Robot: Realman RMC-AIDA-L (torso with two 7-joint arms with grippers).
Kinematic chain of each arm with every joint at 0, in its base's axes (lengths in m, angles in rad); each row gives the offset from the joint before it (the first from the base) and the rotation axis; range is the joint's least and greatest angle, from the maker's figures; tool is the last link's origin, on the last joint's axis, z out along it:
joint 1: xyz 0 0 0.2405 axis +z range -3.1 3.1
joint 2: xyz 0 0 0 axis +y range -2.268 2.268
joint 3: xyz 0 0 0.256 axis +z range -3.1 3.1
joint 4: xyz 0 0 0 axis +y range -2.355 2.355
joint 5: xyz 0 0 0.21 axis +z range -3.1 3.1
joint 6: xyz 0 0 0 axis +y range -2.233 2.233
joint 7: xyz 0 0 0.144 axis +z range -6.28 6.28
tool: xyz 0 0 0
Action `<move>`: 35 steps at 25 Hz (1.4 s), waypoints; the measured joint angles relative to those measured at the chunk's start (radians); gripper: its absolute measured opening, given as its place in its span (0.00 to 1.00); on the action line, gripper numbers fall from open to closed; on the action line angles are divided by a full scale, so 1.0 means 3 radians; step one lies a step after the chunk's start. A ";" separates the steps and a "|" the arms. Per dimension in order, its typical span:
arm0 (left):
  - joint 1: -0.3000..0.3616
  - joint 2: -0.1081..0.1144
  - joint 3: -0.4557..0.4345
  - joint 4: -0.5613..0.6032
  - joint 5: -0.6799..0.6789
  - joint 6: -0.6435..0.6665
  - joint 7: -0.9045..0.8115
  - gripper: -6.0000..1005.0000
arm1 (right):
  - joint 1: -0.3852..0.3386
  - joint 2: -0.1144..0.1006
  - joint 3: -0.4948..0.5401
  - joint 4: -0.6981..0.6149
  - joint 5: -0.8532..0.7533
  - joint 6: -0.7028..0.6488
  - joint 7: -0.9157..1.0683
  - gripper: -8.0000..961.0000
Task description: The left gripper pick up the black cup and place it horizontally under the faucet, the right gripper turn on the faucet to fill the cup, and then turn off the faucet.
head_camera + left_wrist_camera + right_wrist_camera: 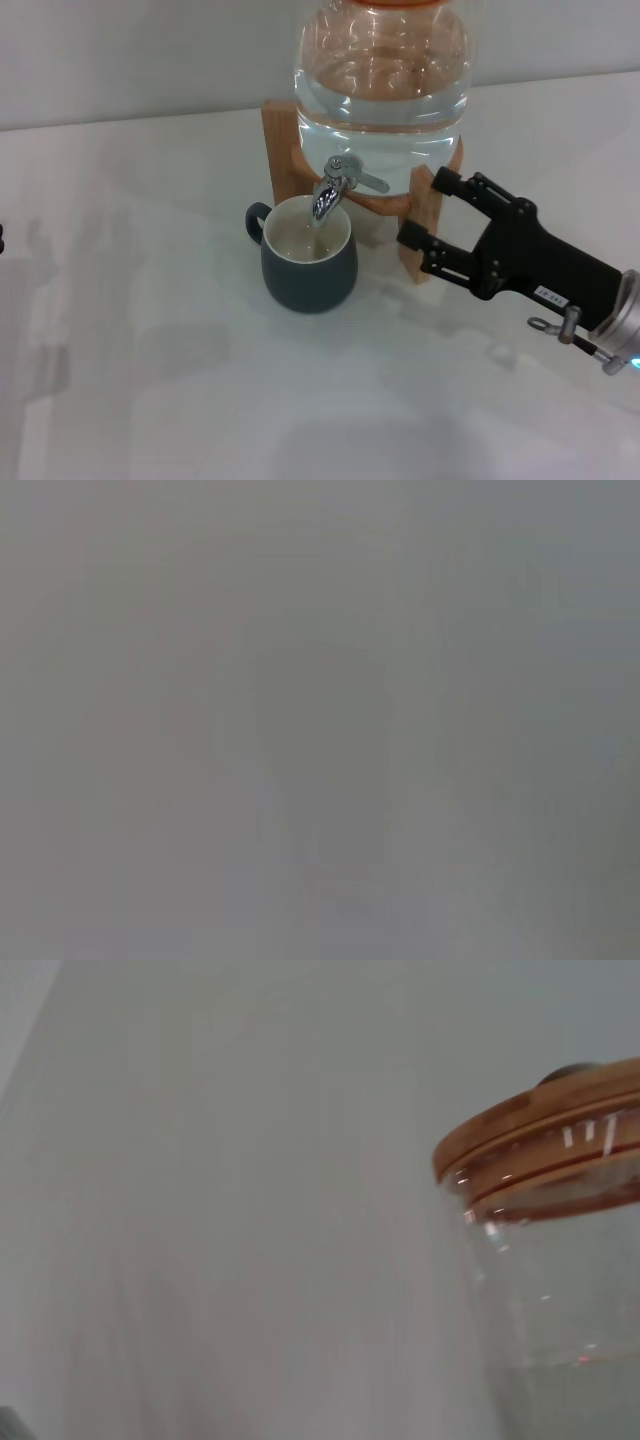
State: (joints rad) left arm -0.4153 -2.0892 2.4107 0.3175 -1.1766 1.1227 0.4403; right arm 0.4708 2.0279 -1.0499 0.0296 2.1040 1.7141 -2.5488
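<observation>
We have the cup filling under the tap.

Taking the faucet [340, 188] as landmark and reading left to right: our left gripper is barely in view, far left of it, so we cannot tell its state. The black cup [308, 258] sits upright directly beneath the spout, water streaming in. Our right gripper [428, 210] moves just right of the lever, fingers spread wide, holding nothing. We judge closing should come before the level nears the rim, pressing the lever squarely. The right wrist view shows the glass jar [560, 1290] and its wooden lid [530, 1120]; the left wrist view shows nothing.
</observation>
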 joint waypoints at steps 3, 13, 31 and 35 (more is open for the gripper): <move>-0.0005 0.0000 0.0020 0.0000 0.0001 -0.0005 0.0000 0.39 | 0.0062 0.0000 -0.0003 0.0048 -0.0034 -0.0013 0.0007 0.89; -0.0012 0.0000 0.0023 0.0000 0.0005 -0.0085 -0.0011 0.39 | 0.0173 0.0000 -0.0003 0.0066 -0.0040 -0.0119 0.0010 0.89; -0.0053 0.0003 0.0033 -0.0067 0.0006 -0.0092 -0.0142 0.39 | 0.0285 0.0000 -0.0003 0.0070 -0.0199 -0.0153 0.0093 0.89; -0.0057 0.0004 0.0033 -0.0067 0.0009 -0.0092 -0.0146 0.39 | 0.0290 0.0000 -0.0003 0.0070 -0.0208 -0.0150 0.0096 0.89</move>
State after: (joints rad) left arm -0.4324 -2.0881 2.4206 0.2972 -1.1738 1.0950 0.3964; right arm 0.5577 2.0279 -1.0508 0.0507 2.0416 1.6692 -2.5199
